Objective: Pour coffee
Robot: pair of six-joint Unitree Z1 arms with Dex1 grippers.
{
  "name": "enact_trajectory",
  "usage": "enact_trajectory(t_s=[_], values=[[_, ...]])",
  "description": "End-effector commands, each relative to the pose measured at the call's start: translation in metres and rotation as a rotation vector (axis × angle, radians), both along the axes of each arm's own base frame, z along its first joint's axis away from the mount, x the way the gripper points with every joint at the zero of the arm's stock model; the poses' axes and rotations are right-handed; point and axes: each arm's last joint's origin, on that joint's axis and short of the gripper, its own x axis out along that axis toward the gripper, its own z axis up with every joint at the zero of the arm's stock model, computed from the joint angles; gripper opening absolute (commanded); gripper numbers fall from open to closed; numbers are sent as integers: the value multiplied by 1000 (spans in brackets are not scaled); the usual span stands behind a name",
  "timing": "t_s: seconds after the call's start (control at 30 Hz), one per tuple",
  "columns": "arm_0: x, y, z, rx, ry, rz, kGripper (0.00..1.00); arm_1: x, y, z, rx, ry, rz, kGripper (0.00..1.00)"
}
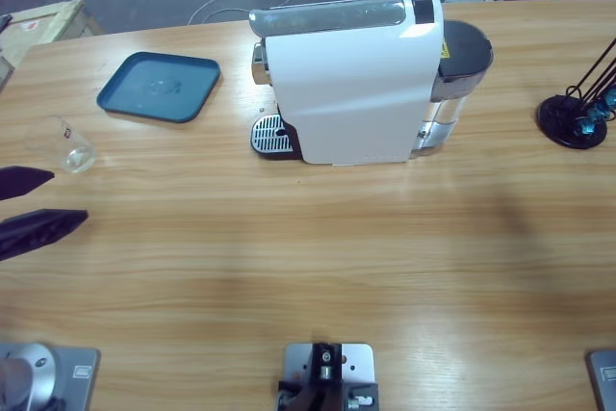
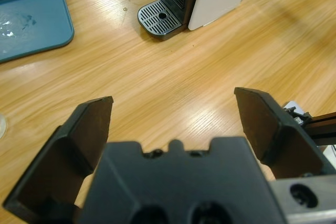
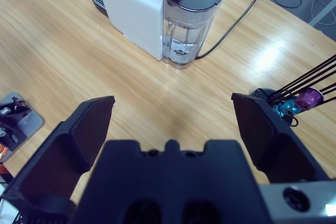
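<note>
The left tool (image 1: 38, 204) comes in at the left edge of the high view, its jaws apart with nothing between them. The tumbler (image 1: 64, 144) stands just above it, and I cannot tell if coffee is inside. The right tool (image 3: 173, 116) is also apart, over bare worktop (image 1: 318, 267) near the white coffee machine (image 1: 351, 79).

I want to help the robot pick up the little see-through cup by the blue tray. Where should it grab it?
Probably around the side wall of the small clear glass tumbler, near its middle. It stands upright on the long wooden table, so coming in level from the side suits its round shape. The left gripper, jaws open, is already close beside it.
</note>
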Motion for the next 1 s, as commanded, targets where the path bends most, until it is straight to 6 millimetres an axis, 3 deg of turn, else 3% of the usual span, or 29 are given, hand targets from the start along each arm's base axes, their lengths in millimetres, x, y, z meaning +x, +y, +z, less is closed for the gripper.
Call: enact_trajectory(t_s=[0.03,0.37,0.5,0.63,0.7,0.8,1.0], values=[[-6,3,-8,2,-3,-32,996,3,4,-12,-56,34,5,1000],[-4,3,-10,-36,9,16,996,4,5,-13,-56,41,5,1000],[12,-12,2,-27,34,27,996,5,7,-9,-74,73,14,1000],[55,-53,45,-72,116,58,996,3,4,-9,-60,68,9,1000],[83,-75,53,-128,221,58,994,3,5,-9,-62,67,6,1000],[123,-102,53,-235,364,103,983,5,7,-10,-70,72,4,1000],[181,-116,31,-399,568,351,973,5,6,-10,-67,71,5,1000]])
